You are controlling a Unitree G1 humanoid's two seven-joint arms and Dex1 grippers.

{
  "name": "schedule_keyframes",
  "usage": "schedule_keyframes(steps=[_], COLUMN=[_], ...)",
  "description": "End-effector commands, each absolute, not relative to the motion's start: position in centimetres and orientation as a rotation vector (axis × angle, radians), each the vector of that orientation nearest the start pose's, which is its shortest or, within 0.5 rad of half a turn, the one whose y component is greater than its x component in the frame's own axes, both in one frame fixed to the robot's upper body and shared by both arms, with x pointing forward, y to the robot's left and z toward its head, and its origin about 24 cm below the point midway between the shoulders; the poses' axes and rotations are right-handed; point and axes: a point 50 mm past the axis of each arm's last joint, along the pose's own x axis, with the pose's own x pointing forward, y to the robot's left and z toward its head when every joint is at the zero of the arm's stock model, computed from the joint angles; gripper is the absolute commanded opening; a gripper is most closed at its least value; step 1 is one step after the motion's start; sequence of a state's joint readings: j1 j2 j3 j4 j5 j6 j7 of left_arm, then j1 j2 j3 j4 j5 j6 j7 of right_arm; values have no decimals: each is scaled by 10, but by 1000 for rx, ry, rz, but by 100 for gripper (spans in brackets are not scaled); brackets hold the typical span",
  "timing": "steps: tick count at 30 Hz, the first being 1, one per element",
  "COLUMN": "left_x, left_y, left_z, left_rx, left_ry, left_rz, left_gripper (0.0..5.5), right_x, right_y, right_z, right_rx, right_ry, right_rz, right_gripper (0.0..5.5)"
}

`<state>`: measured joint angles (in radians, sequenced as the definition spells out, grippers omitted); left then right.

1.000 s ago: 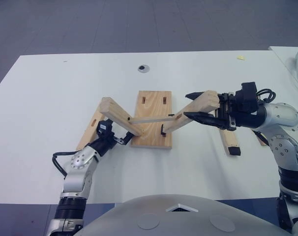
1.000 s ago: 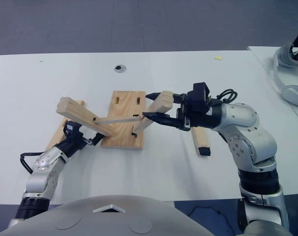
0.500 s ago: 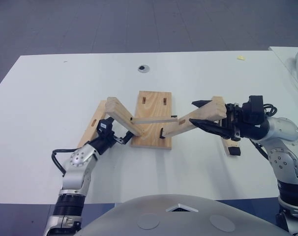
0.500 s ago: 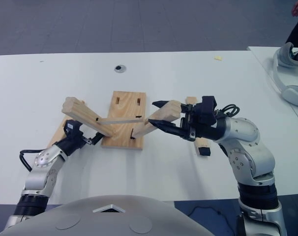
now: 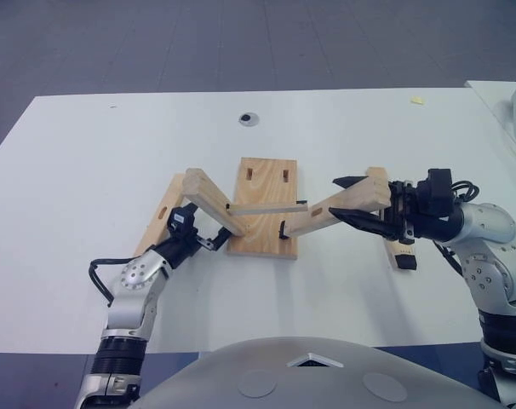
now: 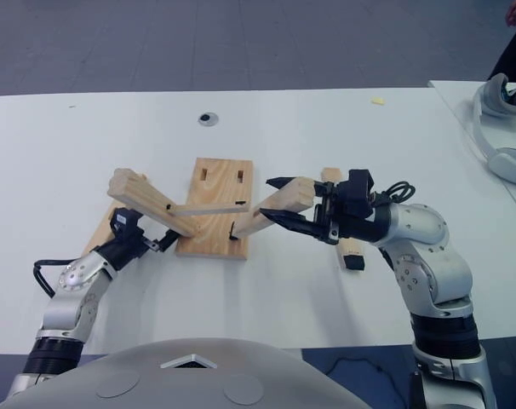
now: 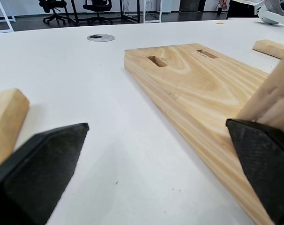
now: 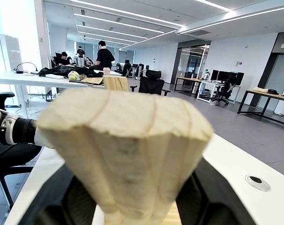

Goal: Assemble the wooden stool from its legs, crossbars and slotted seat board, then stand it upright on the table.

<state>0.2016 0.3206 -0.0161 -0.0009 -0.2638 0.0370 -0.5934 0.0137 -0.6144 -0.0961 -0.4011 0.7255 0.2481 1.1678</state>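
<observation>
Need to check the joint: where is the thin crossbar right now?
Left eye view, mid-table: the crossbar hangs above the seat board, one end at the left leg, the other reaching toward the right leg held by the right end effector.

Parts lying on the broad flat table [image 5: 88, 153].
Thin wooden crossbar [image 5: 266, 205] is spanning over the slotted seat board [image 5: 266, 183], between left leg [image 5: 214, 203] and right leg [image 5: 318, 217].

The pale cut end of a leg [image 8: 125, 145] looms close, clamped between the dark fingers [image 8: 57, 201] of the right tool [image 8: 128, 208]. Behind it a second leg [image 8: 116, 83] pokes up. The white desk [image 8: 235, 159] stretches away, a round grommet [image 8: 257, 183] set in its top; office chairs [image 8: 151, 79] stand beyond.
</observation>
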Motion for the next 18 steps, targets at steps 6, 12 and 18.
schedule_keyframes(steps=[6,12,18], left_x=[188,182,181], left_y=[190,191,192], left_z=[-7,-14,-18], left_rx=[-19,-18,-18], left_ry=[320,351,362], left_rz=[-551,-548,-550], left_gripper=[540,540,540], right_x=[210,216,217], right_y=[-194,-192,-189], right_z=[142,155,157], right_rx=[-51,-40,-28], right_ry=[-95,-139,-149], right_rz=[1356,1360,1357], right_gripper=[207,207,207])
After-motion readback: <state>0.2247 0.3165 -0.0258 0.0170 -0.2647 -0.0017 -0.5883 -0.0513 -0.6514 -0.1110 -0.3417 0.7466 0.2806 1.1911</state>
